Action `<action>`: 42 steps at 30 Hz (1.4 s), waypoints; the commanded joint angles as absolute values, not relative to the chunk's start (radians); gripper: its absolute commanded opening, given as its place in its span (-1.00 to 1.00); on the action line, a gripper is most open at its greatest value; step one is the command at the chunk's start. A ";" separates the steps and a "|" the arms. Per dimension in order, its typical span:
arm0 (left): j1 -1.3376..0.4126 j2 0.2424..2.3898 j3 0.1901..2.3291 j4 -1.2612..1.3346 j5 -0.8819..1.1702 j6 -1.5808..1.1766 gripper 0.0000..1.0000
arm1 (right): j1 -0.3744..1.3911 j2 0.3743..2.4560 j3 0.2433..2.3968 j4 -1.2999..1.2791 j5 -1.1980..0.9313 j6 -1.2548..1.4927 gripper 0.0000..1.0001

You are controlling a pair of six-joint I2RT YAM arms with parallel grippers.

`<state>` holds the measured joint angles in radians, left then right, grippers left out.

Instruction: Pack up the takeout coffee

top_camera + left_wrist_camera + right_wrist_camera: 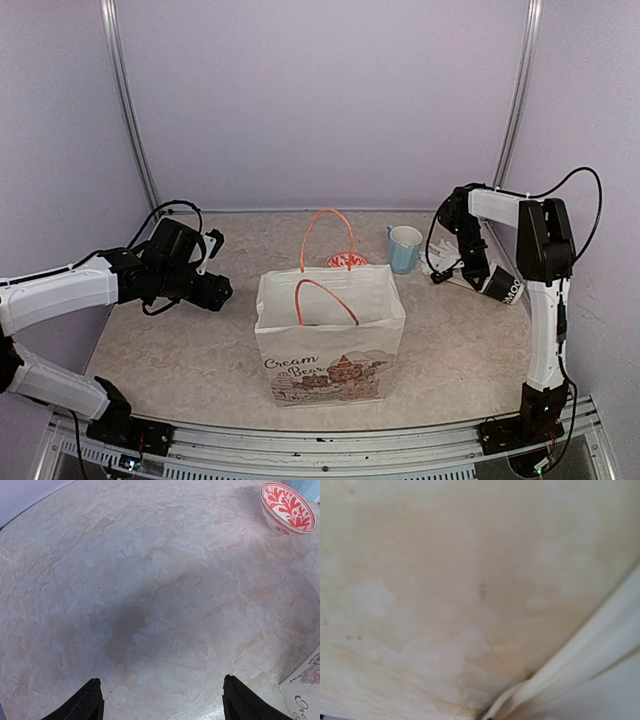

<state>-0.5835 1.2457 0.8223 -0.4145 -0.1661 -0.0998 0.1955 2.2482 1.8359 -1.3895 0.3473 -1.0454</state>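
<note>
The takeout coffee lies on its side on the far right, by my right gripper. A white paper bag (330,340) with orange handles and "Cream Bear" print stands open in the middle of the table; its inside is hidden from the top camera. My left gripper (218,292) hovers left of the bag, low over bare table, open with nothing between its fingers (92,702). My right gripper (441,274) is down at the table on the far right, beside the blue mug. Its fingers are out of its wrist view, which shows only close table surface and a white sheet-like thing (600,670); it is shut.
A red-and-white patterned bowl (347,260) sits just behind the bag, also seen as a bowl (288,507) from the left wrist. A light blue mug (404,248) stands right of it. The bag's corner (305,690) lies right of my left fingers.
</note>
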 commanded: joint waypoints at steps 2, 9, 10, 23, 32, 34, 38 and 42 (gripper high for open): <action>-0.577 1.240 0.864 -0.429 -0.184 -0.104 0.59 | 0.213 2.262 1.809 -1.318 0.273 -1.106 -1.00; -0.577 1.250 0.878 -0.447 -0.181 -0.114 0.60 | 0.219 2.247 1.722 -1.212 0.273 -1.157 -1.00; -0.576 1.250 0.881 -0.450 -0.181 -0.115 0.59 | 0.221 2.249 1.711 -1.199 0.275 -1.163 -1.00; -0.577 1.254 0.899 -0.470 -0.181 -0.130 0.59 | 0.258 2.217 1.678 -1.142 0.291 -1.210 -1.00; -0.577 1.277 0.911 -0.464 -0.163 -0.134 0.59 | 0.292 2.122 1.602 -1.041 0.280 -1.279 -1.00; -0.577 1.275 0.911 -0.464 -0.163 -0.134 0.59 | 0.304 2.110 1.611 -1.053 0.264 -1.275 -1.00; -0.577 1.272 0.901 -0.456 -0.165 -0.133 0.59 | 0.319 2.095 1.632 -1.077 0.229 -1.272 -1.00; -0.577 1.271 0.899 -0.456 -0.163 -0.135 0.59 | 0.319 2.085 1.630 -1.070 0.202 -1.264 -1.00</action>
<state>-0.5831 1.2709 0.8764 -0.4606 -0.1677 -0.1276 0.3080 2.1170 1.6207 -1.1137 0.3187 -1.2518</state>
